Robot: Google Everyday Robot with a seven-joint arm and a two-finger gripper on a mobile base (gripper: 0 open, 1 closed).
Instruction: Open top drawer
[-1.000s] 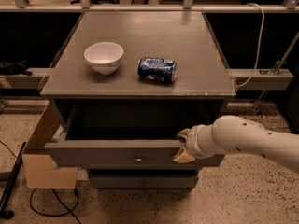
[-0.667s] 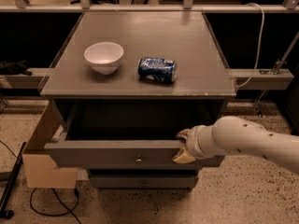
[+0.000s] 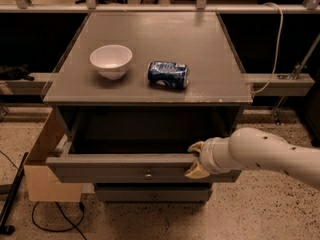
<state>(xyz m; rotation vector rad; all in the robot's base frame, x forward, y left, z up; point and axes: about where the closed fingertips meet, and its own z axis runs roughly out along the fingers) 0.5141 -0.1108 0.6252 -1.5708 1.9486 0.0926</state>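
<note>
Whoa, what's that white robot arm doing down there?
The robot's claw is at the front edge of the top drawer, right of its knob. That drawer stands pulled well out. On the cabinet top sit a white bowl and a blue can lying on its side.

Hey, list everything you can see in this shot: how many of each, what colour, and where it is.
cabinet: one, grey, centre of view
bowl: one, white, upright on the cabinet top, left side
soda can: one, blue, on its side right of the bowl, apart from it
top drawer: one, grey, pulled open
knob: one, metal, centre of the top drawer's front
lower drawer: one, grey, below the top drawer
cardboard box: one, tan, on the floor left of the cabinet
cable: one, white, right of the cabinet
arm: one, white, entering from the right
gripper: one, tan, at the top drawer's front, right of the knob
</note>
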